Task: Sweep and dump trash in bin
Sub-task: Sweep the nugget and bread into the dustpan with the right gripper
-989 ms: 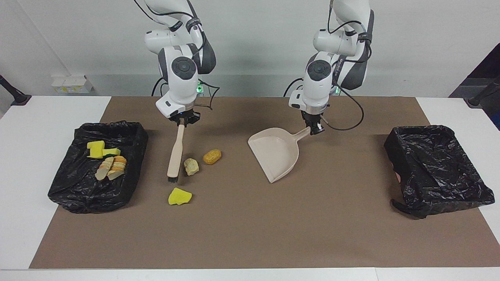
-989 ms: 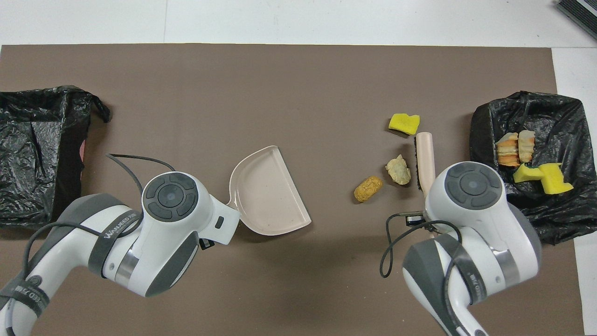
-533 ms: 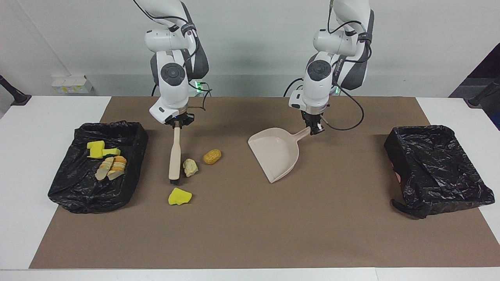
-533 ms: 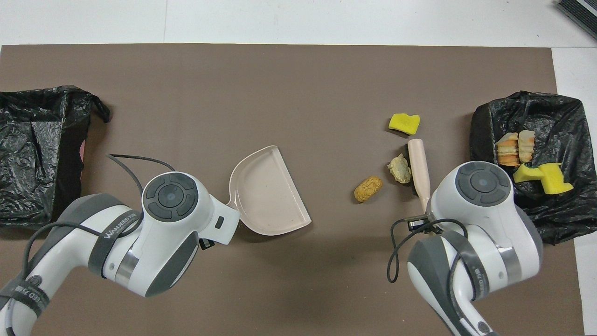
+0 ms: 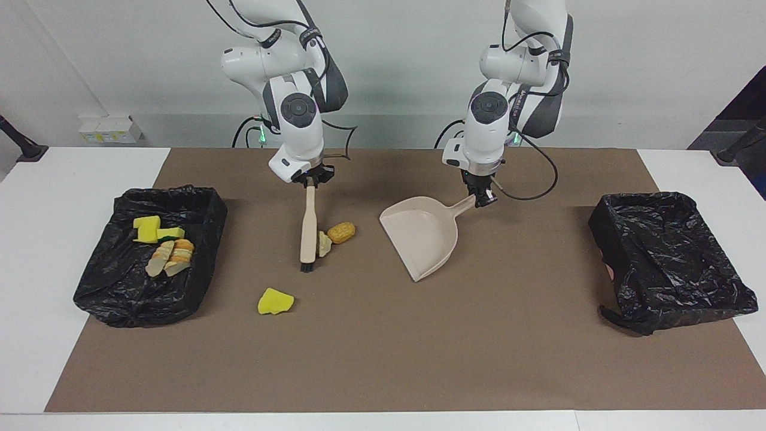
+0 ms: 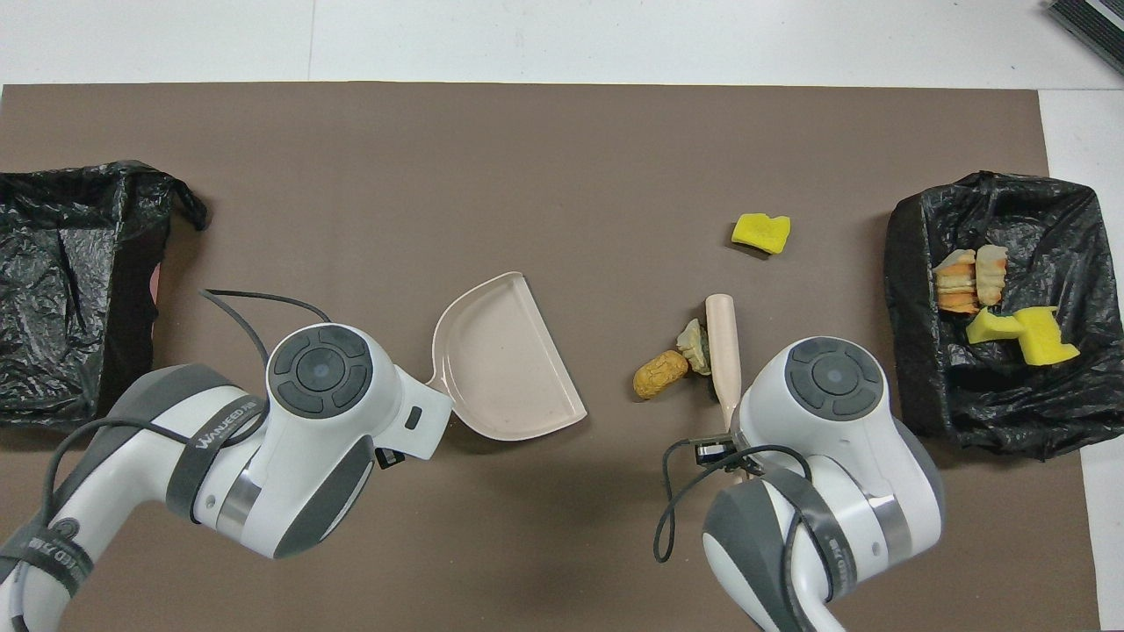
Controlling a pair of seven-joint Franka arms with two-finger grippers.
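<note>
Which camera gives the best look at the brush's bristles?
The facing view. There the brush hangs from the right gripper, handle down to the dark bristles on the brown mat, beside the cream chunk. The overhead view shows mainly the handle's top; the bristles are almost hidden under it, and the arm covers the grip.

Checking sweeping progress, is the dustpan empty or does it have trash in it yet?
Empty. The dustpan shows only its bare inside in the overhead view; three scraps lie on the mat outside it.

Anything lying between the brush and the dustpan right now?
Yes. Between the brush and the dustpan sit a cream chunk, against the brush, and an orange-brown lump; then bare mat. Both views show it.
</note>
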